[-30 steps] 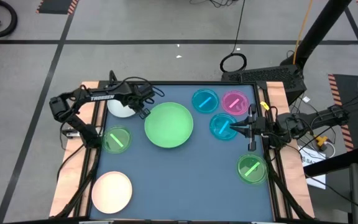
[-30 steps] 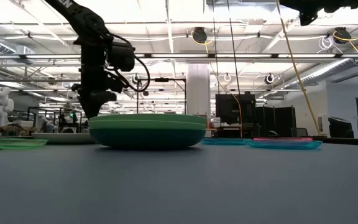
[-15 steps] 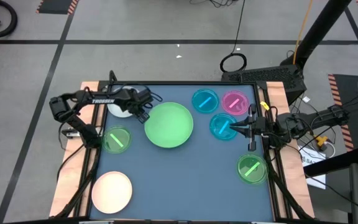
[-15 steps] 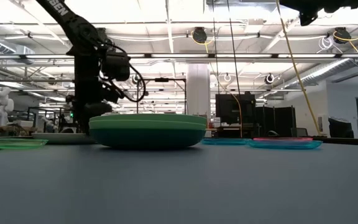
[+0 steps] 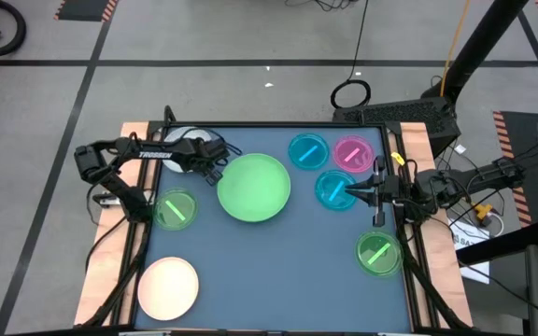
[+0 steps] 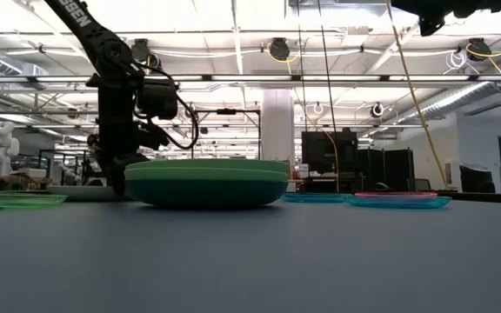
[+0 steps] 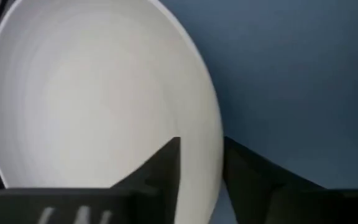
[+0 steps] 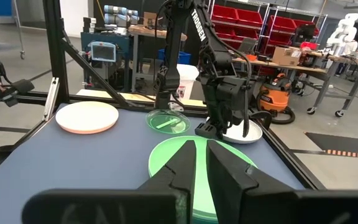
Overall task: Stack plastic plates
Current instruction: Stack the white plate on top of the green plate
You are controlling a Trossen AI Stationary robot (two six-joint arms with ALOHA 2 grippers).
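Note:
A white plate (image 7: 92, 106) lies flat near the table's far-left corner, mostly under my left arm in the high view (image 5: 185, 140). My left gripper (image 7: 202, 155) is low over it and open. One finger stands inside the plate's rim and one outside, toward the large green plate (image 5: 254, 187). That green plate sits on a darker green one (image 6: 205, 193) at the table's middle. Small plates lie around: two blue (image 5: 308, 151) (image 5: 334, 189), one pink (image 5: 351, 153), two green (image 5: 175, 209) (image 5: 378, 253). A cream plate (image 5: 168, 287) lies near-left. My right gripper (image 5: 355, 193) waits at the right edge, shut.
The table has a raised dark rim (image 5: 250, 126) and wooden side strips. The right arm's wrist hovers beside the nearer blue plate. Bare blue table surface (image 5: 278, 271) lies between the cream plate and the near-right green plate. Lab benches and shelves stand beyond the table.
My left gripper has come down closer to the white plate. The plates have stayed where they were. My right arm has kept still.

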